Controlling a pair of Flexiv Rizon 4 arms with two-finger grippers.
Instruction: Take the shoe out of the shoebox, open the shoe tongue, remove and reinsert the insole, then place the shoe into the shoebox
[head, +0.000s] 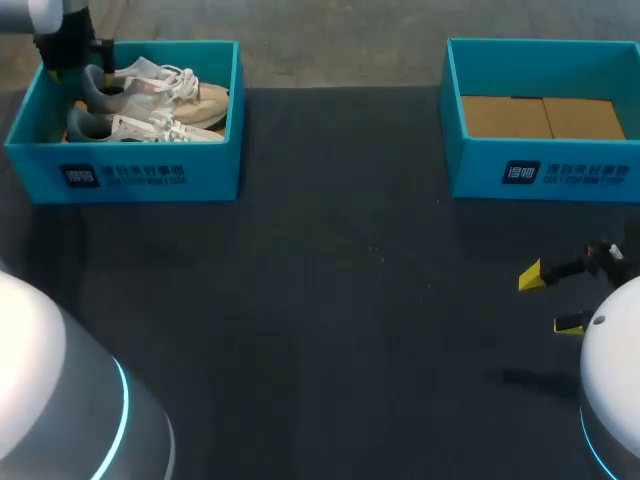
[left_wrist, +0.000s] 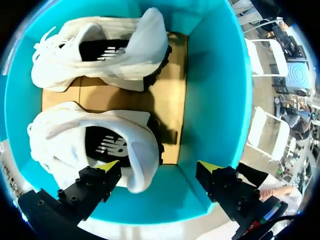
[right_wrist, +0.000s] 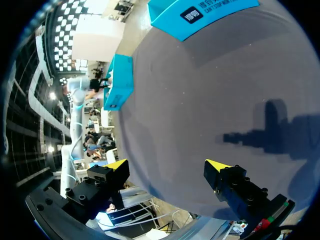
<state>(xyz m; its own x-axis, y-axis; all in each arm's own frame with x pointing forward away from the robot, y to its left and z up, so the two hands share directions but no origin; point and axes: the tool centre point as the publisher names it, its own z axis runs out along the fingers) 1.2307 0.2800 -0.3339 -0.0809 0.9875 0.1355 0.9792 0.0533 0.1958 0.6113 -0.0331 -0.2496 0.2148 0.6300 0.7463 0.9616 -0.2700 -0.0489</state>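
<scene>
Over the left box: my left claw (left_wrist: 159, 167) hung above an open teal cardboard shoebox (head: 140, 175), its yellow-tipped fingers spread wide and gripping nothing.
Under the left claw: a white mesh sneaker with a white logo (left_wrist: 95, 142) on its black insole stood upright on the box's brown floor. Its heel sat between the spread fingers, closer to one of them. Whether that finger touched it could not be told.
Ahead of the left claw: a second white sneaker (left_wrist: 100, 50) of the same make lay further on in the same box, apart from the first.
Between the claws: only the dark cloth tabletop (head: 330, 300) showed.
Ahead of the right claw: a second teal shoebox (head: 540, 172) stood well apart from it, with only its brown cardboard floor on show.
Right claw: the right claw (head: 550, 300) hovered well above the cloth, fingers parted, holding nothing.
Done: nothing yet, judging by both shoes lying in their box and neither claw clenched.
Left to do: grasping and lifting out the nearer shoe, opening the tongue, pulling and refitting the insole, and boxing the shoe.
</scene>
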